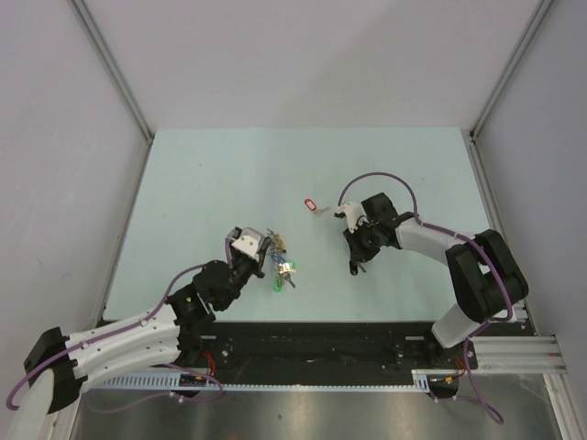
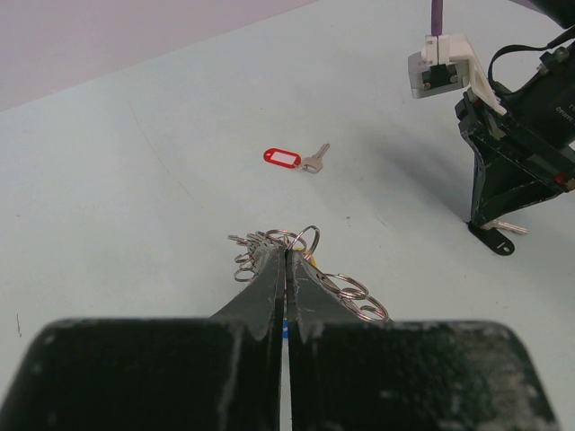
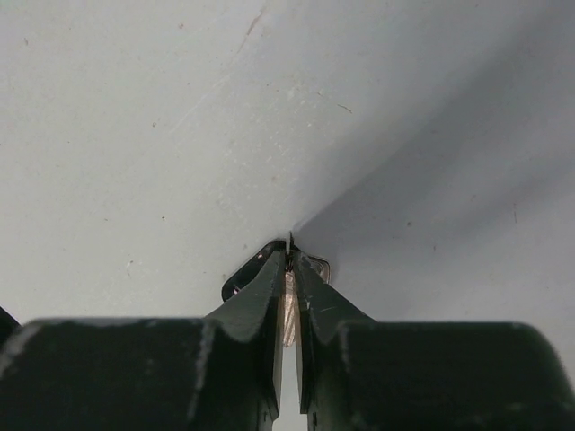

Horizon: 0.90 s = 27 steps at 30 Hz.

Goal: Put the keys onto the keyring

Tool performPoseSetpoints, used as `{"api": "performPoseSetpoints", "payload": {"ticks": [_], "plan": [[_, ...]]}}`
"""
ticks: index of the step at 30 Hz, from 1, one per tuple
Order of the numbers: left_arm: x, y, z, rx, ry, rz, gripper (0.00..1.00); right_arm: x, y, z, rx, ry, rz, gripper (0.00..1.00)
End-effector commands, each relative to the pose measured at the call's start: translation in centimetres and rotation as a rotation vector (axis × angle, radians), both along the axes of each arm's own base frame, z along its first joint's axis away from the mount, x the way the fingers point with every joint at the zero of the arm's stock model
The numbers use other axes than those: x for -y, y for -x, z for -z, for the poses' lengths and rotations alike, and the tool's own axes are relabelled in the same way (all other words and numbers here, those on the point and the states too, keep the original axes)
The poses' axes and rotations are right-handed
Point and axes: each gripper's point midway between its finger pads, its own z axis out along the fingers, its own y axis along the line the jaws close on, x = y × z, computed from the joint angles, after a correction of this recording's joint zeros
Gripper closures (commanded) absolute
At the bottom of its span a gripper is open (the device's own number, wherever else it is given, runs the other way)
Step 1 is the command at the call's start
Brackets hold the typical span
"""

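My left gripper (image 1: 266, 254) is shut on the keyring's bunch (image 1: 281, 263) of small rings, keys and tags. A green tag (image 1: 278, 287) lies at its near end. In the left wrist view the rings (image 2: 346, 289) fan out either side of my closed fingertips (image 2: 272, 266), which hide the wire hoop. A red-tagged key (image 1: 312, 205) lies loose on the table, and it also shows in the left wrist view (image 2: 284, 158). My right gripper (image 1: 354, 268) stands tip-down on the table, shut on a silver key (image 3: 289, 310) with a black tag (image 3: 244, 272).
The pale green table top (image 1: 183, 183) ends at grey walls left, right and back. The right arm's wrist and camera mount (image 2: 440, 67) stand right of the red-tagged key. A black rail (image 1: 321, 344) runs along the near edge.
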Motion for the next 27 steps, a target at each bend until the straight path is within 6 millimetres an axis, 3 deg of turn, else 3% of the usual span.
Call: {"api": "performPoseSetpoints", "payload": {"ticks": [1,4,12,23,27], "plan": [[0.4,-0.3,-2.4,0.059,0.054,0.006,1.0,-0.7,-1.2,-1.4,0.038,-0.025,-0.015,0.92],[0.3,-0.3,-2.3,0.063,0.05,0.007,1.0,-0.8,-1.1,-2.0,0.054,-0.02,-0.013,1.0],[0.9,0.5,-2.7,0.144,0.064,0.078,1.0,-2.5,-0.4,-5.2,0.164,-0.021,-0.044,1.0],[2.8,2.4,-2.5,0.246,0.07,0.257,1.0,-7.8,3.3,-14.4,0.495,-0.137,-0.251,1.0],[3.3,3.1,-2.6,0.277,0.068,0.312,1.0,-9.2,4.3,-16.6,0.614,-0.158,-0.341,1.0]]}}
